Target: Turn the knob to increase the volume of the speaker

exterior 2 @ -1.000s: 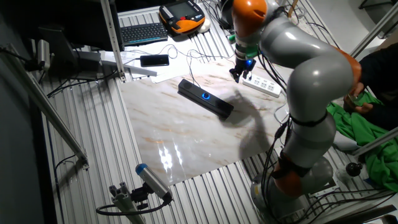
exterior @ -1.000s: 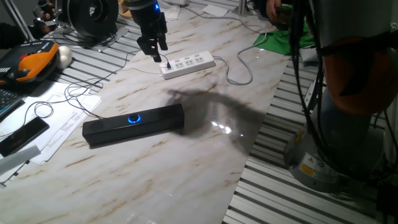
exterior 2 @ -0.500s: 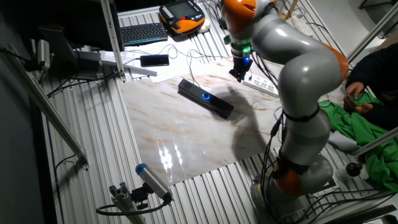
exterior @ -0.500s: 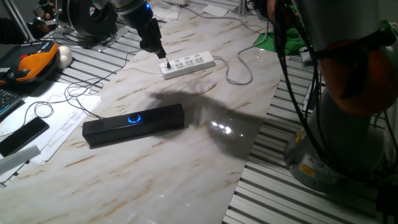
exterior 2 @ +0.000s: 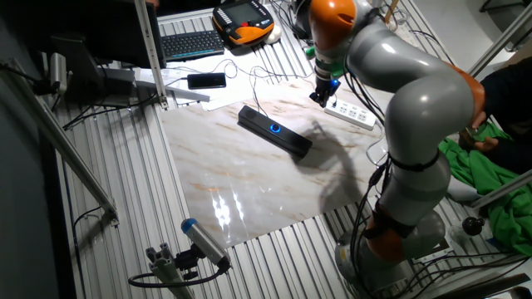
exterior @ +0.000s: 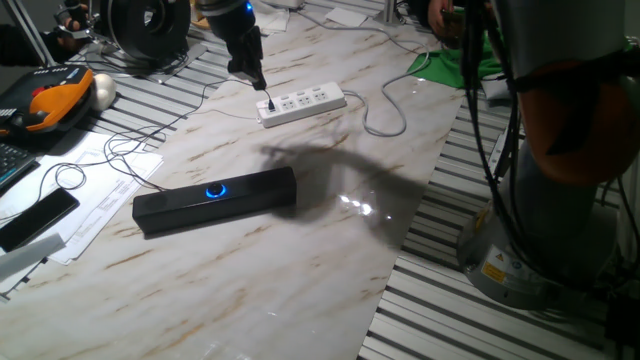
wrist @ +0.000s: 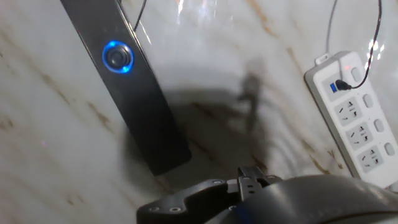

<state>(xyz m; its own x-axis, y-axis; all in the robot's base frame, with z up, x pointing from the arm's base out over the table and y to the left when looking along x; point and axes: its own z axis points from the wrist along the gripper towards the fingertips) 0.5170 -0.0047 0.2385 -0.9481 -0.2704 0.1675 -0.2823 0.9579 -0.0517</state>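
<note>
The speaker (exterior: 250,195) is a long black bar lying on the marble table (exterior: 300,270), with the knob (exterior: 216,191) glowing blue at its middle. The other fixed view shows the speaker (exterior 2: 287,139) and knob (exterior 2: 275,128) near the table's far side. My gripper (exterior: 250,72) hangs in the air well above and behind the speaker, over the end of a white power strip (exterior: 302,103), touching nothing. In the hand view the speaker (wrist: 149,118) runs diagonally with the knob (wrist: 117,56) at upper left; my fingers are at the bottom there, and they are shut.
The power strip (wrist: 351,118) has a cable plugged in and a grey cord trailing right. Papers (exterior: 100,195), a flat black device (exterior: 35,218) and cables lie left of the speaker. A keyboard (exterior 2: 193,43) and an orange pendant (exterior 2: 243,18) sit beyond the table.
The hand has hardly moved, staying high near the power strip. The speaker has not moved.
</note>
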